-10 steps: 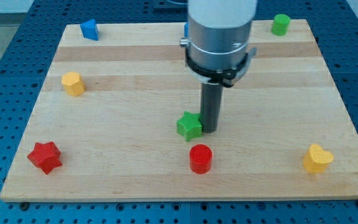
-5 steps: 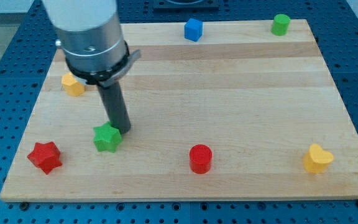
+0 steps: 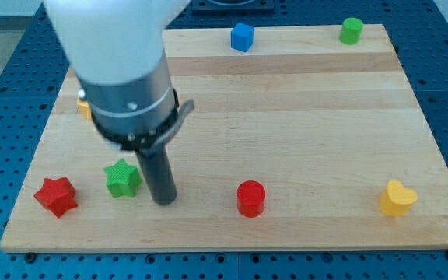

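Note:
My tip rests on the board near the view's bottom left, just right of the green star block; a narrow gap seems to separate them. The red star block lies further left, close to the green star. A red cylinder stands to the tip's right. The arm's body hides most of a yellow block at the left.
A blue cube sits at the view's top middle and a green cylinder at the top right corner. A yellow heart block lies at the bottom right. The wooden board rests on a blue perforated table.
The green star was pushed left from the board's middle toward the red star. My tip has since moved level toward the view's bottom and now stands to the star's lower right.

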Action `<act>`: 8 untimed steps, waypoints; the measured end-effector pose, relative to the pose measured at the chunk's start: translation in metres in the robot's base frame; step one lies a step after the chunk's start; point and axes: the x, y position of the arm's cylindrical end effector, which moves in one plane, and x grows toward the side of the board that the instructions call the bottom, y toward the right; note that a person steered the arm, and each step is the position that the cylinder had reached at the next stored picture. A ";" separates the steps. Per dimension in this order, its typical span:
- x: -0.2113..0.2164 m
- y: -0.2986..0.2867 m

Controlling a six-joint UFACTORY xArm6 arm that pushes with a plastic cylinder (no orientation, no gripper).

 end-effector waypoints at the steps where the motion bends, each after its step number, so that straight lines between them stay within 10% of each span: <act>1: 0.044 -0.016; 4: 0.039 -0.153; 8: -0.036 -0.151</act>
